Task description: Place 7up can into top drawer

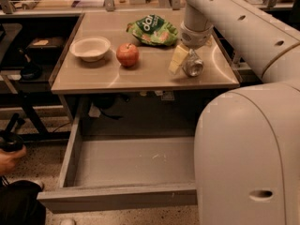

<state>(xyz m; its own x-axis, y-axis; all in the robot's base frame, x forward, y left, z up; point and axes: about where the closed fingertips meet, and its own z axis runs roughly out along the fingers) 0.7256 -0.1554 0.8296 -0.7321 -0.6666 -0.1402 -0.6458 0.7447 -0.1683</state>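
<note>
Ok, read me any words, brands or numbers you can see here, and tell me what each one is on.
Nothing here can be read for certain.
green snack bag: white lettering, too blurred to read.
7up can, lying on its side on the table at the gripper: label not legible.
top drawer, open below the table: no markings show.

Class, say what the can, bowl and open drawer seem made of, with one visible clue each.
7up can: likely metal, shiny silvery end; it is at the end effector, right side of the table. Bowl: matte white, paper or plastic, unclear. Top drawer: dull grey, material uncertain.
</note>
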